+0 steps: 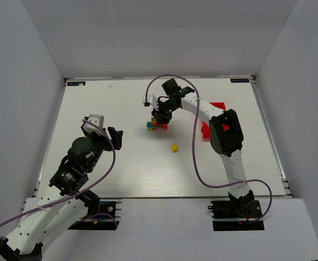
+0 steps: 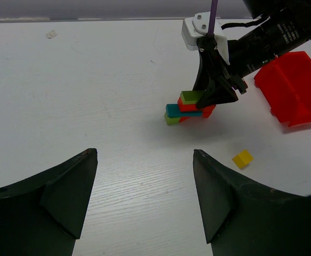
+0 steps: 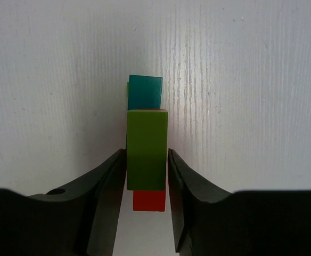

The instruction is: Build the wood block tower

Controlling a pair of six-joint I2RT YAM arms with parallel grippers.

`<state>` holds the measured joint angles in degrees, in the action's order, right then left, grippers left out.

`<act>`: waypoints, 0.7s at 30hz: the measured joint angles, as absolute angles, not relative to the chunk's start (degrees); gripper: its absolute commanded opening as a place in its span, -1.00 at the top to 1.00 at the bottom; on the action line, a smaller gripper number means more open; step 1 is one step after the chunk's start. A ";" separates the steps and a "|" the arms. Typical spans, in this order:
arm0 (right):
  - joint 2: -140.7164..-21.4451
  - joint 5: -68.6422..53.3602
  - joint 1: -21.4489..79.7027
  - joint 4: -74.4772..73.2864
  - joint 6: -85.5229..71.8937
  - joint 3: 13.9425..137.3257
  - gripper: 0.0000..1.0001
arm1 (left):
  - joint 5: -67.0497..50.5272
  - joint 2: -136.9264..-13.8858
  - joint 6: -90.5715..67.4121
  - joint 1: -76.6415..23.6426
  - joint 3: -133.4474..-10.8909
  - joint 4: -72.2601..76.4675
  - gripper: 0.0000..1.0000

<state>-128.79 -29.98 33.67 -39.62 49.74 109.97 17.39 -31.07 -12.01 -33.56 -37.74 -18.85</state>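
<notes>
The wood block tower (image 1: 158, 125) stands mid-table; in the left wrist view (image 2: 187, 109) it shows lime, teal, red and orange blocks. My right gripper (image 3: 146, 153) reaches down over it, jaws pressed on both sides of a lime green bar (image 3: 146, 149) lying on top. A teal block (image 3: 145, 92) and a red block (image 3: 149, 200) stick out below the bar. A loose yellow cube (image 1: 174, 147) lies on the table near the tower. My left gripper (image 2: 145, 154) is open and empty, well to the tower's left.
A red plastic bin (image 1: 219, 106) sits right of the tower, partly behind the right arm; it also shows in the left wrist view (image 2: 296, 88). White walls close in the table on three sides.
</notes>
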 measured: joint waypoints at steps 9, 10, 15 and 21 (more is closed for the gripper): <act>-128.81 -29.95 33.78 -40.21 49.87 109.97 -0.27 | 17.39 -31.07 -12.03 -33.56 -37.74 -18.85 -0.64; -128.81 -29.98 33.78 -40.21 49.89 109.97 -0.35 | 17.39 -31.07 -12.01 -33.56 -37.74 -18.85 -0.64; -128.81 -29.98 33.78 -40.18 49.78 109.97 -0.48 | 17.39 -31.07 -12.03 -33.56 -37.74 -18.85 -0.64; -128.79 -29.58 33.78 -40.12 49.60 109.97 -0.81 | 17.39 -31.07 -12.01 -33.56 -37.74 -18.85 -0.64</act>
<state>-128.79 -29.58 33.78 -40.12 49.60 109.97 17.39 -31.07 -12.01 -33.56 -37.74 -18.85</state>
